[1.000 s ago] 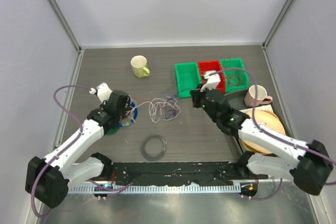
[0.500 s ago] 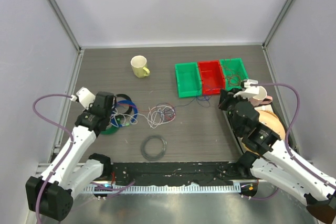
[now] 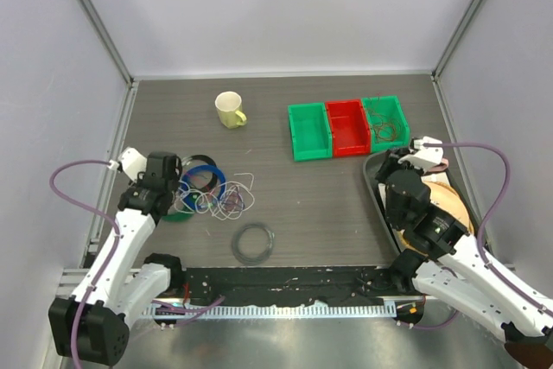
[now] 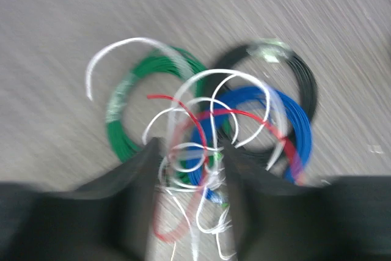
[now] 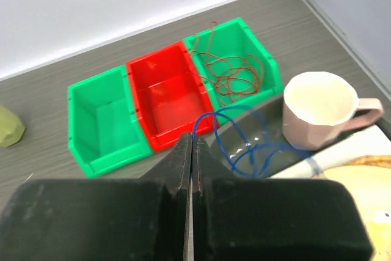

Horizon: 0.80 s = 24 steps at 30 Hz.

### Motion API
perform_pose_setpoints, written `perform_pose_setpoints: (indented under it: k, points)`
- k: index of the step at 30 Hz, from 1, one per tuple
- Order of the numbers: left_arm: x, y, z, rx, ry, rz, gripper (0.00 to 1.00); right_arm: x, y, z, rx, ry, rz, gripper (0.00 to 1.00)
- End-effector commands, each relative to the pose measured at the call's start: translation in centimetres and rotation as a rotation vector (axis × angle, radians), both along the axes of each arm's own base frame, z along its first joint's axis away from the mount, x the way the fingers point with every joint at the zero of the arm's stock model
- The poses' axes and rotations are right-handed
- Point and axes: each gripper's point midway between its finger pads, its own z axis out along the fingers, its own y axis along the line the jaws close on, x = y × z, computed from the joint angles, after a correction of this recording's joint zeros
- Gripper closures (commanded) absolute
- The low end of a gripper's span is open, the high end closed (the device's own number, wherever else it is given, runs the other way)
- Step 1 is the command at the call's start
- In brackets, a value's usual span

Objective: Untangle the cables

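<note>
The left claw [image 4: 189,145] is slightly open, with the tangled white and red cables [image 4: 201,123] lying loose between its fingers and just ahead, over a green ring [image 4: 131,90] and a blue ring [image 4: 299,129]. The right claw [image 5: 191,139] is pinched tight on a blue cable [image 5: 227,109], which loops ahead of it, near a pink mug [image 5: 321,105].

Tabletop [image 3: 328,205]: dark, matt, with a streaky wood-grain finish. Bins [image 5: 165,99] at one o'clock are glossy moulded plastic, light bouncing off the red one. Pink mug [image 5: 321,105] at three, smooth and glazed, ceramic by the look. Cables [image 4: 195,148] are thin and plastic-coated; the blue cable [image 5: 247,151] shines slickly. Right end effector [image 5: 191,139] is matt black plastic, faintly grainy. Ledge [image 3: 285,339] at six, brushed metal.
</note>
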Motion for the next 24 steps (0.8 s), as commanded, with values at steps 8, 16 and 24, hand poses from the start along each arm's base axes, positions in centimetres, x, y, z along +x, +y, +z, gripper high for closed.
perform_pose_setpoints:
  k: [8, 16, 24]
  points:
    - [3.2, -14.3, 6.2, -0.428, -0.341, -0.725, 0.00, 0.0, 10.6, 5.2, 0.033, -0.137, 0.595, 0.99]
    - [0.8, -25.3, 6.9, -0.408, -0.241, -1.239, 0.00, -2.1, 19.3, 4.6, 0.058, -0.065, 1.041, 0.99]
    - [0.4, -31.7, 10.8, -0.573, -0.408, -1.492, 0.00, -3.6, 22.8, 3.6, 0.099, -0.035, 1.237, 0.99]
